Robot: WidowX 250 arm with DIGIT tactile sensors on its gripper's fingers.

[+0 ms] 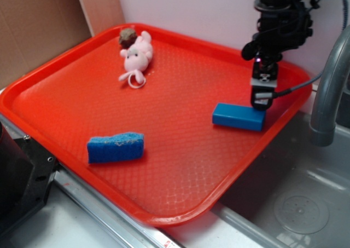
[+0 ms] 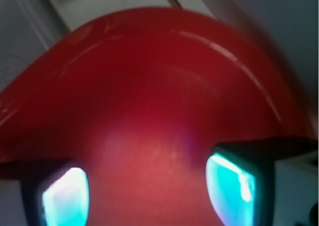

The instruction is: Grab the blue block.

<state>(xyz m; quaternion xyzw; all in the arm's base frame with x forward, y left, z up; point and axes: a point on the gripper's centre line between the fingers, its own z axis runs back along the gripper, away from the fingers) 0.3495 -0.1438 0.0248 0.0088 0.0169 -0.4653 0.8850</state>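
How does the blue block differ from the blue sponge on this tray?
The blue block has smooth, flat faces and sharp edges; the blue sponge has a ragged top with whitish wear. The block lies near the tray's right rim, with the tool at its right end; the sponge lies alone near the front-left rim. Both are blue and of similar length, but only the block lies flat; the sponge stands on its long edge.

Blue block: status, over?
Gripper down at blue block's right end, jaws open in wrist view. Block flat on tray, not held. Sponge, plush well clear.
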